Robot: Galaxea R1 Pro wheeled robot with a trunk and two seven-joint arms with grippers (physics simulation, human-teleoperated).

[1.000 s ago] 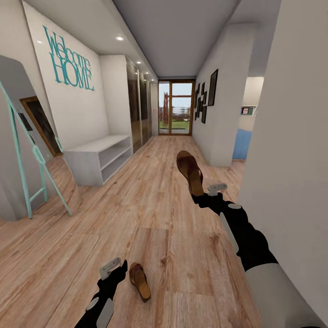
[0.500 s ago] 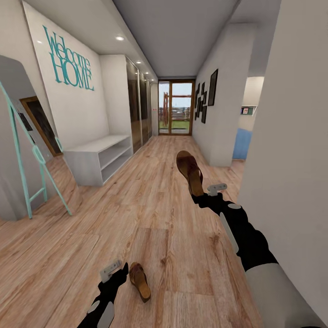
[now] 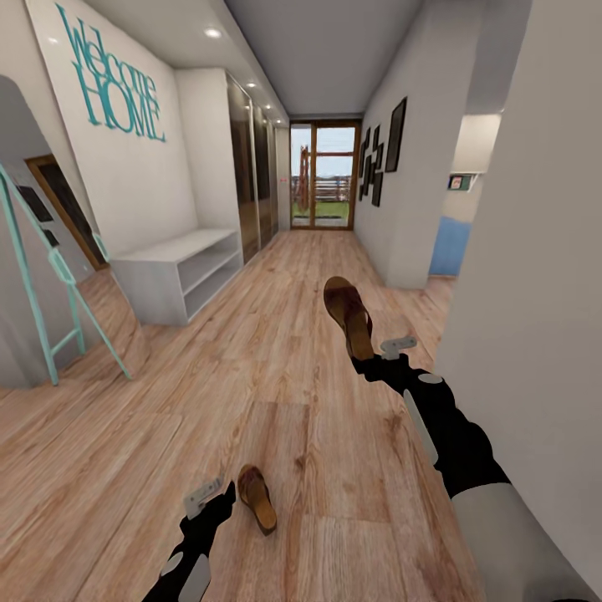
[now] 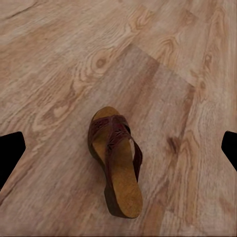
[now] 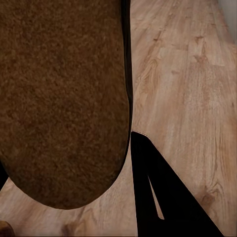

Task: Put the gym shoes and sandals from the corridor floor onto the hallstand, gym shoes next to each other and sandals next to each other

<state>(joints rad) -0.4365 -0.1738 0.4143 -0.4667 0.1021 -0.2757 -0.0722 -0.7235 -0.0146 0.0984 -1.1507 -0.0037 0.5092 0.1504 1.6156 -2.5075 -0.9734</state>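
Note:
My right gripper (image 3: 365, 361) is shut on one brown sandal (image 3: 348, 311) and holds it up in the air over the corridor floor (image 3: 276, 393); its tan sole (image 5: 64, 98) is close in the right wrist view, beside a dark finger (image 5: 158, 192). The other sandal (image 3: 256, 498) lies flat on the planks, strap up (image 4: 116, 163). My left gripper (image 3: 219, 495) hovers just to its left, open, with its fingertips (image 4: 11, 153) spread wide to either side of it and not touching. The light-grey hallstand (image 3: 171, 280) stands against the left wall further on. The gym shoes are out of view.
A teal leaning frame (image 3: 52, 276) with a mirror stands at the near left. Dark wardrobe doors (image 3: 247, 184) follow the hallstand, and a glass door (image 3: 322, 180) ends the corridor. A white wall (image 3: 535, 251) runs close along my right arm.
The whole view has shifted, so the camera has moved; the hallstand now sits higher and further left. My left gripper dropped slightly beside the floor sandal. The right gripper keeps its sandal.

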